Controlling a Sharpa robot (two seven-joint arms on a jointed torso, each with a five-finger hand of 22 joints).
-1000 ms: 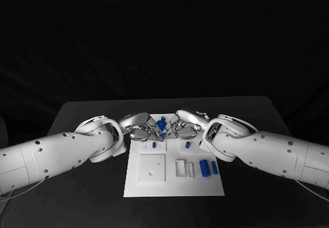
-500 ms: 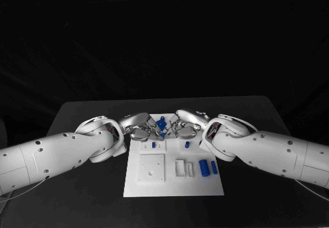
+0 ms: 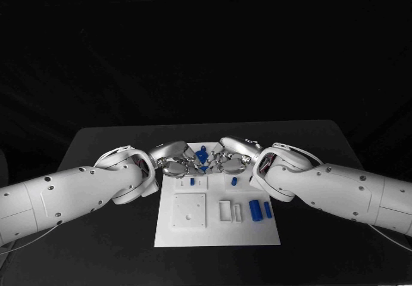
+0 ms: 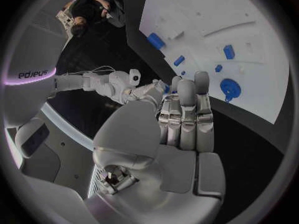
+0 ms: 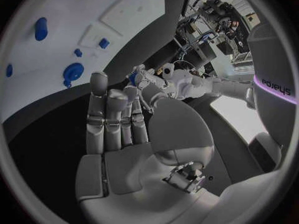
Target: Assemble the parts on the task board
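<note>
The white task board (image 3: 215, 235) lies in the middle of the table. At its far end my left hand (image 3: 176, 162) and right hand (image 3: 230, 159) meet fingertip to fingertip, with a blue piece (image 3: 200, 155) showing between them. In the left wrist view, the left hand's (image 4: 181, 119) thumb and fingers pinch a small blue part (image 4: 165, 88), and the right hand (image 4: 109, 82) reaches to the same spot. The right wrist view shows the right hand (image 5: 118, 119) closing its thumb and fingers on that part (image 5: 132, 78) too. A round blue gear-like part (image 4: 229, 88) (image 5: 73, 71) sits on the board beyond the fingertips.
Two blue cylinders (image 3: 255, 208) (image 3: 268, 208) lie on the board's near right, beside white blocks (image 3: 225, 210) and a white square plate (image 3: 190, 210). A small blue peg (image 3: 233, 179) stands just in front of the right hand. Dark table borders the board on all sides.
The fingers of the left hand have closed a little around the blue piece between them. The arms and the parts on the board have stayed put.
</note>
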